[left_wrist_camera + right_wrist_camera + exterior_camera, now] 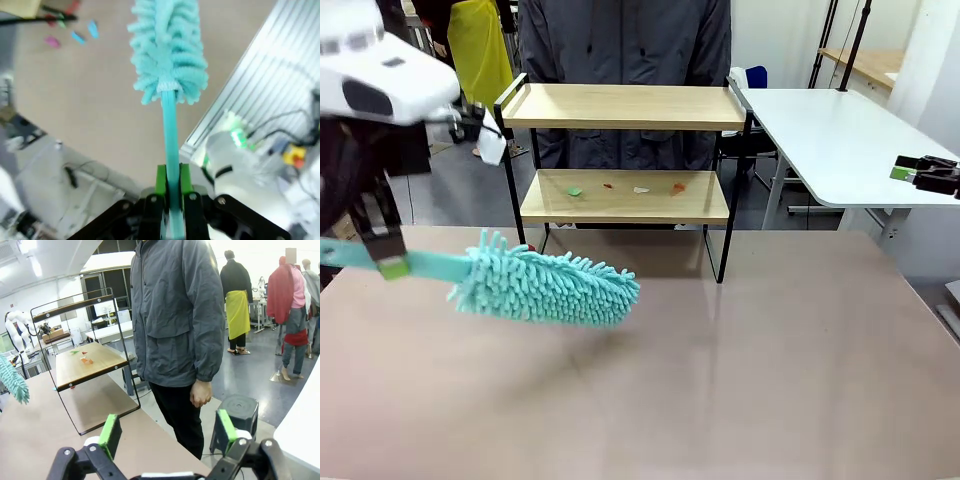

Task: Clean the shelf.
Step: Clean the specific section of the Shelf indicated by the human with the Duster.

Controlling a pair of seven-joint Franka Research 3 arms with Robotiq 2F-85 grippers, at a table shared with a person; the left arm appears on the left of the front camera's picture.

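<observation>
Counter [740,380] first: we are looking across its brown top. High over its left side, our left fingers [392,267] are clamping tight on the flat handle of a turquoise duster [545,285]. Its fluffy head is hovering well above the surface, pointing toward the middle, apart from the shelf. Off to our right, the right fingers [111,432] are standing wide apart, gripping nothing. Further back, the shelf [625,105] is standing upright on the counter near its far edge, and we are spotting small coloured scraps [625,188] lying on its lower board. Behind it, a person [620,40] in a grey jacket is standing close, one hand hanging at the side.
</observation>
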